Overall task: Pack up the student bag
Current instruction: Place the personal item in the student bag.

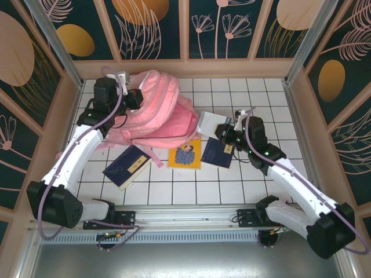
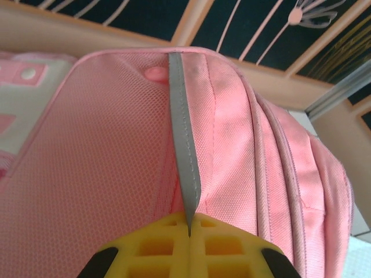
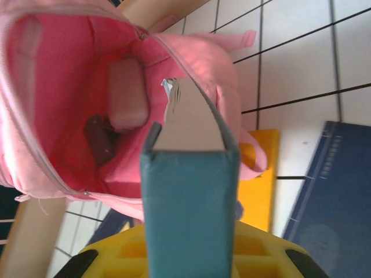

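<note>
Top external, white tiled table [image 1: 232,185], dark floral walls [image 1: 232,29], student bag [image 1: 159,107]

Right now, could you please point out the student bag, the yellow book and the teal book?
student bag [image 1: 159,107], top external view, upper fabric panel.
yellow book [image 1: 185,154], top external view, cover's middle.
teal book [image 3: 191,202], right wrist view, teal cover.

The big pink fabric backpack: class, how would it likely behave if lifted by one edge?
Probably floppy: the soft pink fabric backpack lies slumped in folds. Its open mouth would likely sag shut unheld. The woven cloth looks grippy, so it probably won't slip.
</note>
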Robot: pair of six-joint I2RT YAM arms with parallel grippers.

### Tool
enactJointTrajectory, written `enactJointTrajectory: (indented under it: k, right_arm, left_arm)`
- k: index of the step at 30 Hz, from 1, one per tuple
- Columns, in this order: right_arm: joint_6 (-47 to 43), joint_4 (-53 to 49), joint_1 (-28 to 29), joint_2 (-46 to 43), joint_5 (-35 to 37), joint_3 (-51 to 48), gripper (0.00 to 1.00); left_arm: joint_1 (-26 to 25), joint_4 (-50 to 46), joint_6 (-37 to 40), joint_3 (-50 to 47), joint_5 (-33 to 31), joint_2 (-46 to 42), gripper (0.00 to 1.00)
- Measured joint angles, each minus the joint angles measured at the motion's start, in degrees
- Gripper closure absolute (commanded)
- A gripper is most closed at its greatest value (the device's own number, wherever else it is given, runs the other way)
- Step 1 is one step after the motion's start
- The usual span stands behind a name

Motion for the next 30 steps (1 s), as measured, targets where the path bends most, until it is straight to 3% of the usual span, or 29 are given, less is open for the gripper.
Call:
enactJointTrajectory:
  k: [13,22,28,30]
  right_arm:
    - [15.80,23.32,0.37,24.52,-17.92,9.75,1.00]
    - [22.64,36.63,5.27,47.47,-26.10,22.62,1.00]
    - [24.94,36.44,12.28,62.95,-25.90,37.79,1.00]
    - [24.50,33.22,14.69,67.12,-24.02,44.15,0.89]
  left_arm:
    - [1.16,0.13,-1.46,0.22,6.21,-0.22,1.00]
    - [1.25,2.38,-1.64,-2.10,9.79,-2.64,1.00]
    - [1.25,3.87,-1.88,-3.10,11.78,-3.04,1.00]
    - [1.25,4.24,-1.90,-3.19,11.93,-3.06,1.00]
